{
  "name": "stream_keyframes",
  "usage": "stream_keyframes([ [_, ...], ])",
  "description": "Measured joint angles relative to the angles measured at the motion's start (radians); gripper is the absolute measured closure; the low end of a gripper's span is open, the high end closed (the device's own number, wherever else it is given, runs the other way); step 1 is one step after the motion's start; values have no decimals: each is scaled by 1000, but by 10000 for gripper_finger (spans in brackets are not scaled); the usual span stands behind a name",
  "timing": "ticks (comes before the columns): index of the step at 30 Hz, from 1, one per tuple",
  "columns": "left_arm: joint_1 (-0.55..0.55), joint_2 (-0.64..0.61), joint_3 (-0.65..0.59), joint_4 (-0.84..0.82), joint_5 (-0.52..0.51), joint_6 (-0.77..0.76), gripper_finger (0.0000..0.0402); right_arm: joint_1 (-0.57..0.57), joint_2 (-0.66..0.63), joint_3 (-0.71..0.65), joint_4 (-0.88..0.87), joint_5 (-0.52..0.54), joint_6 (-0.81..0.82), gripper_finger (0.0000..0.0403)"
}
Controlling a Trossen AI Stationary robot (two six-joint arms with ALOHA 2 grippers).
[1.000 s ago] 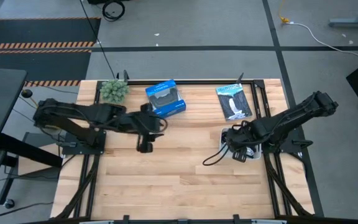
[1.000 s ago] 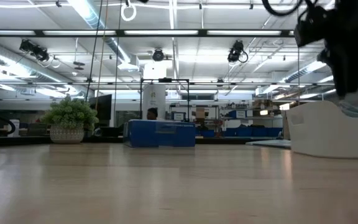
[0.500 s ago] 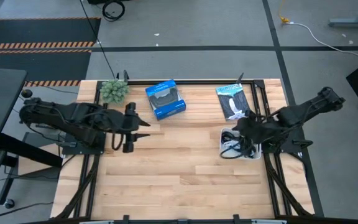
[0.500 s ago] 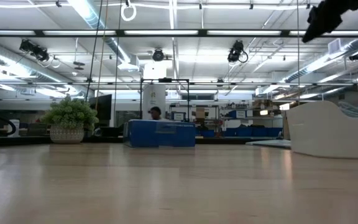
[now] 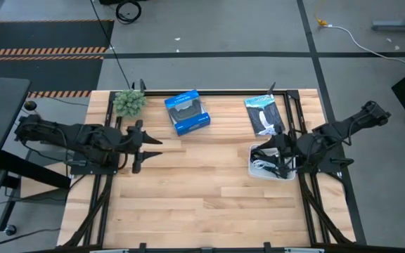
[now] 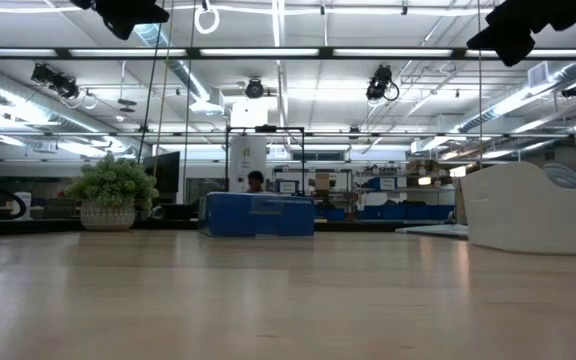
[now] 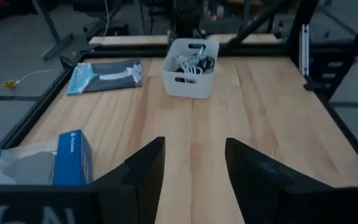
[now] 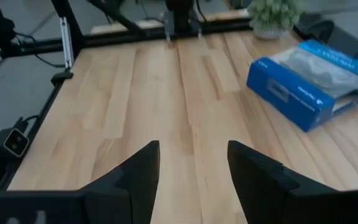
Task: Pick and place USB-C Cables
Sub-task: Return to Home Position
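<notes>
The USB-C cables point(image 7: 191, 62) lie as a tangle of black and white cords inside a small white bin point(image 7: 188, 87) near the table's right edge. In the high view they show in that bin point(image 5: 253, 169) as a mixed bundle point(image 5: 262, 165); I cannot tell the cables apart. My right gripper point(image 5: 280, 156) hovers over the bin's right part, open and empty, with the bin out of its own view point(image 8: 194, 149). My left gripper point(image 5: 153, 146) is open and empty near the table's left edge, its fingers pointing at the far-off bin point(image 7: 194, 165).
A blue box point(image 5: 187, 111) and a small potted plant point(image 5: 129, 102) stand along the far edge, and a dark flat package point(image 5: 264, 114) lies far right beside the bin. Bare wood fills the table's middle and near half point(image 5: 202, 197). People show in the room behind point(image 6: 256, 181).
My right gripper rose over the bin. The black cable that trailed from it onto the table left of the bin now lies inside the bin. My left gripper pulled back from the table's middle toward the left edge.
</notes>
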Motion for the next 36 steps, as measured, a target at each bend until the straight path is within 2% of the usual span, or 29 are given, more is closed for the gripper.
stream_keyframes([
  [6,0,-109,-136,136,-43,4,225,-51,-94,-156,224,-2,-112,207],
  [11,0,-196,-235,213,-97,10,226,-129,-164,-275,428,-115,-173,207],
  [15,0,-274,-331,292,-125,11,232,-196,-195,-355,542,-172,-177,207],
  [19,0,-350,-436,371,-141,6,246,-245,-200,-425,660,-185,-158,207],
  [27,0,-449,-649,545,-156,-66,274,-265,-199,-607,951,-231,-120,207],
  [32,0,-464,-730,637,-166,-90,284,-265,-198,-625,941,-232,-92,207],
  [36,0,-463,-731,644,-182,-87,285,-265,-199,-625,935,-238,-115,207],
])
